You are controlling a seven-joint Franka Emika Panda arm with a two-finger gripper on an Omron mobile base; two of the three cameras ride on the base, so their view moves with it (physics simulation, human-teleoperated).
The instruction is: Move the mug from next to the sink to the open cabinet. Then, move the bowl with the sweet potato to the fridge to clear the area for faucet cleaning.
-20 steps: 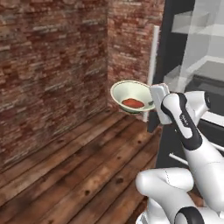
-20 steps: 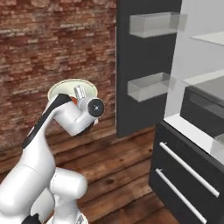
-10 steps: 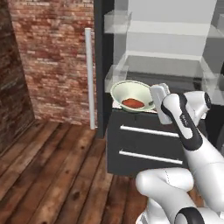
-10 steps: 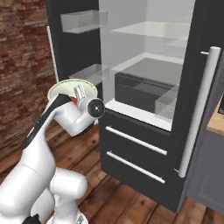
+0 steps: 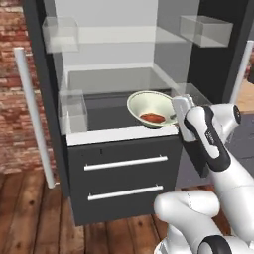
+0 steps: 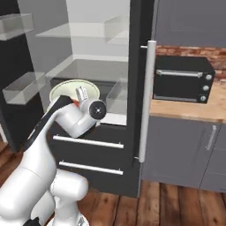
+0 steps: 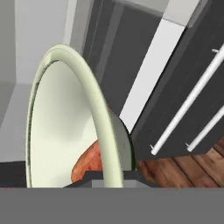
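Left base view: pincer [image 5: 174,117] grips pale cream-green bowl [image 5: 149,108] w/ reddish sweet potato [image 5: 153,118].

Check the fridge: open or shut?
Open. The fridge shows its pale interior and glass shelves, with its door swung aside. The gripper holds the bowl in front of it.

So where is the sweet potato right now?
The sweet potato lies inside the bowl, held up by the hand before the open fridge, above its drawers.

sweet potato [image 5: 152,118] in bowl [image 5: 149,105], before open fridge [image 5: 114,64]; drawers [image 5: 124,176] below; microwave [image 6: 183,79] right
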